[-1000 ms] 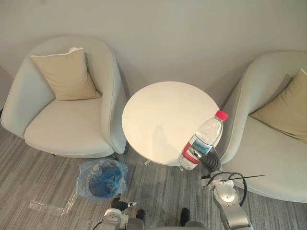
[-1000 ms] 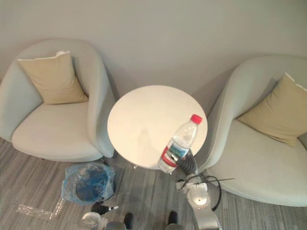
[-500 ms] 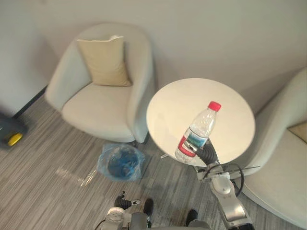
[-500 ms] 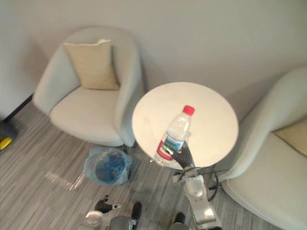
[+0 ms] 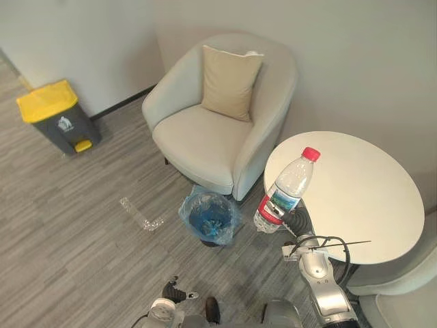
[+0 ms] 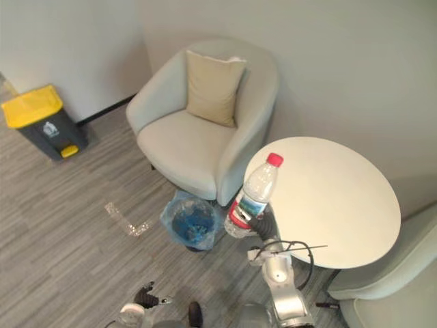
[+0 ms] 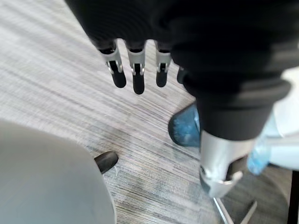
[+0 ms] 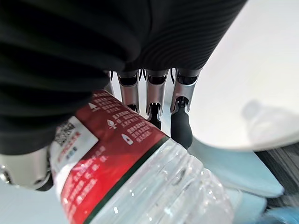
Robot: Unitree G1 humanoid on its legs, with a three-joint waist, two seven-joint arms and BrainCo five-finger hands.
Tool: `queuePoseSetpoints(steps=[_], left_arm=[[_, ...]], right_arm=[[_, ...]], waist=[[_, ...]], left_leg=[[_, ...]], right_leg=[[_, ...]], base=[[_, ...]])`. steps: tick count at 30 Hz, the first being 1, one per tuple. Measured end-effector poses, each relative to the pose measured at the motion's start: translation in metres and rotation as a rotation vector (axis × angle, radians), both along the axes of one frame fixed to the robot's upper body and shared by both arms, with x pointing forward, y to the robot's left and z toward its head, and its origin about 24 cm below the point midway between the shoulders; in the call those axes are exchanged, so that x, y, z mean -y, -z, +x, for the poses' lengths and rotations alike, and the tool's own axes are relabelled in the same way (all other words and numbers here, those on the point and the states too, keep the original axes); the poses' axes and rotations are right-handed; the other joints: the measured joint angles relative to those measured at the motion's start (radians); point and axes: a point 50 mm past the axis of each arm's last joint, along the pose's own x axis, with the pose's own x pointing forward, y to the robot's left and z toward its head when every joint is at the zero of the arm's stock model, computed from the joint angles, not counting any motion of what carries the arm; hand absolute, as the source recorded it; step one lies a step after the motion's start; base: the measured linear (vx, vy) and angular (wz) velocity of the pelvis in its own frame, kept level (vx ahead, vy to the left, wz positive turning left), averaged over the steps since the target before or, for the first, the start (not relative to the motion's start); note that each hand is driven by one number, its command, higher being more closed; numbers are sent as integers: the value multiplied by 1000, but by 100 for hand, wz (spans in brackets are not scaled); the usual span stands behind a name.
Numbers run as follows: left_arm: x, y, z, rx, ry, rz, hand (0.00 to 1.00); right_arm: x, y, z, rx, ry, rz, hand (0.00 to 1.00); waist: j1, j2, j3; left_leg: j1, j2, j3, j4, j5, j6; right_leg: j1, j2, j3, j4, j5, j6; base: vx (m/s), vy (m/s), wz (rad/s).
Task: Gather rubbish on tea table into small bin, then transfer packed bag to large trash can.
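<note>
My right hand (image 5: 299, 223) is shut on a clear plastic water bottle (image 5: 287, 190) with a red cap and a red label. It holds the bottle upright over the left edge of the round white tea table (image 5: 369, 205). The right wrist view has the bottle (image 8: 135, 177) pressed against the fingers (image 8: 154, 95). The small bin (image 5: 208, 217), lined with a blue bag, stands on the floor left of the table, in front of the armchair. My left hand (image 7: 135, 70) hangs low over the floor with straight fingers and holds nothing.
A grey trash can with a yellow lid (image 5: 57, 116) stands by the wall at far left. A pale armchair (image 5: 218, 130) with a beige cushion is behind the small bin. A clear strip of tape lies on the grey floor.
The camera has swung left, so the table slid right and the yellow-lidded can came into view. The bottle stays in my right hand, now nearer the table's left edge.
</note>
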Motion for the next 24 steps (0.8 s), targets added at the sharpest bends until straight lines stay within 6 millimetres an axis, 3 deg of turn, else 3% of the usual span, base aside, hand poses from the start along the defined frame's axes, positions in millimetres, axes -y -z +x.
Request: queuePoseSetpoints(steps=[1,3,5,6,9,11,13,14,16,18,24], left_arm=[[-1,0,1,-1,-6,2,0],[-3,0,0,-7,-9,6,0],[-4,1,-2,-15,-18,6,0],[-4,1,-2,-15,-20,7,0],[5,3,-5,-24,-27,-18,0],[8,3,-4,-25,-22,-22,0],[9,3,-4,-27,-15,-19,0],[10,3,-3,-26,-14,-21,0],[10,3,-3,-27,-10,-17,0],[14,2,-1,-24,8,-19,0],[12,1,0,-16,29,-3,0]], right_arm=[[-1,4,-1,-18,2,3,100],[0,8,-5,-36,6,4,100],[2,14,-11,-72,12,-3,100],[3,15,-12,-80,12,-8,100],[4,16,-13,-88,8,-11,100],[4,16,-14,-90,10,-10,100],[4,15,-13,-83,10,-11,100],[4,14,-11,-76,12,-13,100],[4,14,-11,-76,10,-15,100],[8,15,-12,-82,15,-33,100],[5,22,-20,-117,23,-20,100]], waist=[[-2,-5,6],[-9,-18,7],[-16,-37,-3],[-17,-33,-5],[-10,15,-29],[-7,22,-31],[0,16,-29],[1,17,-29],[4,20,-31],[2,36,-30],[21,27,-31]], left_leg=[[0,0,-23,11,-5,-7],[-1,-8,-54,20,-20,-23],[0,-21,-107,58,-58,-39],[-1,-13,-118,74,-77,-48],[-33,60,-127,196,-143,-108],[-59,120,-49,302,-194,-154],[-66,140,25,349,-218,-159],[-76,148,53,353,-227,-144],[-85,158,67,306,-208,-134],[-100,174,63,253,-106,-152],[-31,129,75,175,-95,-138]], right_leg=[[-8,30,36,-114,64,9],[-3,37,89,-216,137,17],[13,20,116,-231,178,-8],[16,23,103,-214,178,-12],[65,70,25,-230,141,-44],[141,109,-14,-276,155,-84],[179,111,-19,-293,145,-102],[196,105,-16,-297,140,-107],[205,95,-10,-298,137,-101],[216,95,-7,-296,120,-76],[238,60,3,-297,112,-47]], base=[[146,-93,43],[189,-122,62],[269,-193,90],[250,-190,69],[336,-196,48],[317,-126,42],[216,-42,16],[179,-15,0],[134,50,-11],[111,126,-1],[41,103,2]])
